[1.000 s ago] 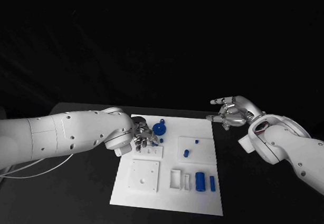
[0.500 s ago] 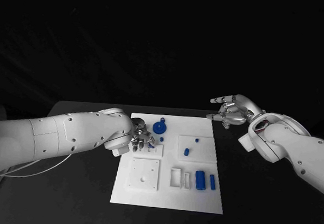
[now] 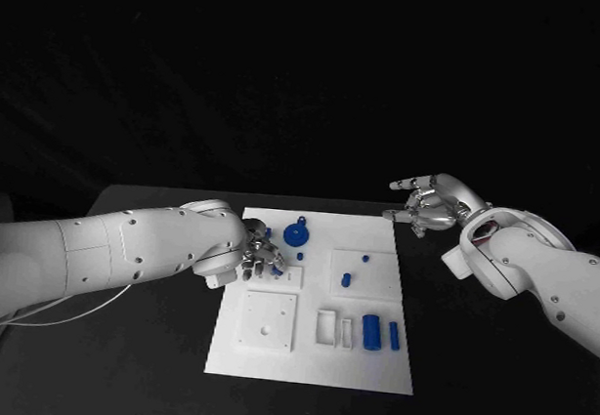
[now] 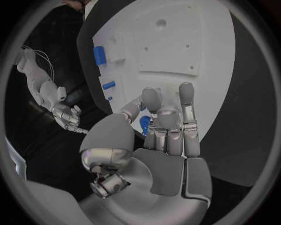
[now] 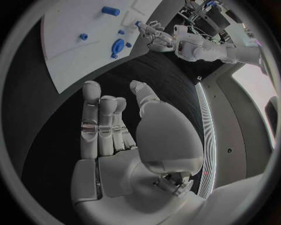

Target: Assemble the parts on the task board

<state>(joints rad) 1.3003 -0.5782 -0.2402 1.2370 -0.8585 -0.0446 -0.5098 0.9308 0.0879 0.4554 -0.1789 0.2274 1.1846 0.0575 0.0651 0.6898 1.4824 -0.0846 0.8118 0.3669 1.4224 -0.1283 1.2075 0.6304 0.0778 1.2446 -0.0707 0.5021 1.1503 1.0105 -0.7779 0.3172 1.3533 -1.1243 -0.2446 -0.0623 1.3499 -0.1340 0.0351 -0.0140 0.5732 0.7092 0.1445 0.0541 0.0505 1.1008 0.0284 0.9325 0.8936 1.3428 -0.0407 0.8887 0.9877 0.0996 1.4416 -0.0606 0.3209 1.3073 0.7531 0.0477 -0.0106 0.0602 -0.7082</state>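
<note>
- Left robot hand [image 3: 262,258] over the task board's [image 3: 371,371] far-left area, pinching a small blue part [image 4: 144,124]; long axis unclear
- Right robot hand [image 3: 428,204] spread, holding nothing, off the board's far-right corner; left is nearer

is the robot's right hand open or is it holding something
Open. The right hand hangs over bare black table beside the task board, fingers apart in the right wrist view with nothing between them.

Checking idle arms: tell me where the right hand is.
In the head view the right hand hovers open beyond the board's far right corner.
</note>
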